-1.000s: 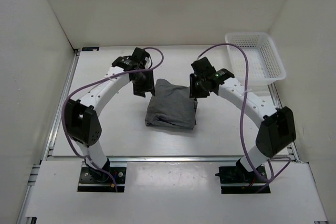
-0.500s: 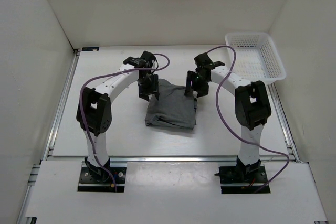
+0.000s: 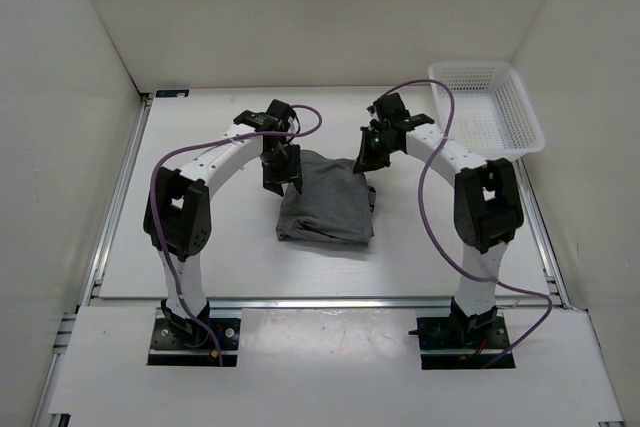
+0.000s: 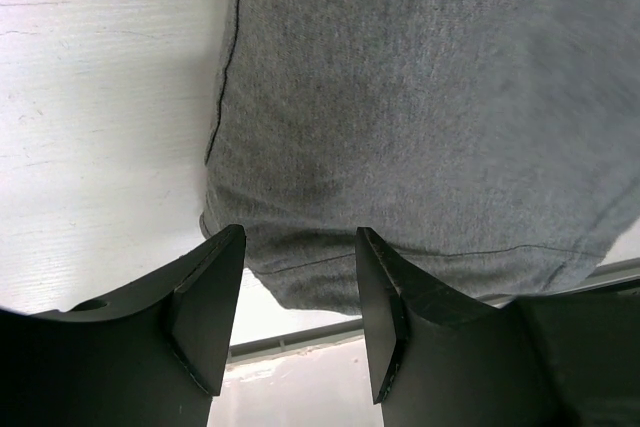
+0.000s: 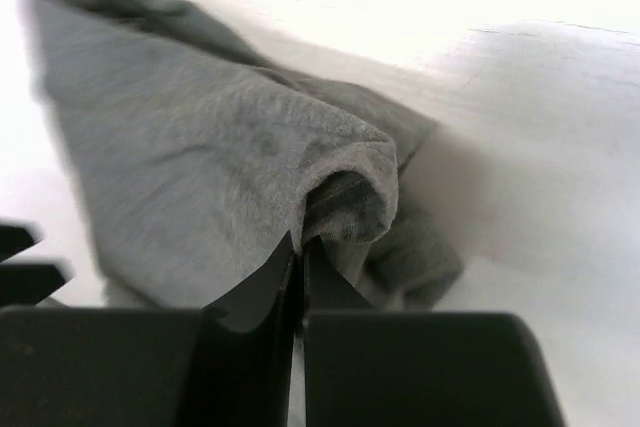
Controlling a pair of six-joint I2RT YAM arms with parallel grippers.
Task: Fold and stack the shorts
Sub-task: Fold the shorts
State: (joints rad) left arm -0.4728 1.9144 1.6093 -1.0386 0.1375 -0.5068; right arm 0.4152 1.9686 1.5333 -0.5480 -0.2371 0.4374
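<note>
The grey shorts [image 3: 325,202] lie folded into a rough square on the white table between the two arms. My left gripper [image 3: 283,169] hangs over their left edge. In the left wrist view its gripper [image 4: 300,237] stands open, with the hem of the shorts [image 4: 420,97] showing in the gap between the black fingers [image 4: 205,297]. My right gripper [image 3: 365,159] is at the far right corner. In the right wrist view its gripper [image 5: 300,239] is shut, and a curled fold of the shorts [image 5: 200,177] is pinched at the tips.
A white mesh basket [image 3: 530,122] stands at the far right corner of the table. White walls enclose the table on the left, back and right. Purple cables loop above both arms.
The right gripper has gone from open to shut on the far right corner of the shorts and drawn slightly back. The left gripper has settled over the left edge.
</note>
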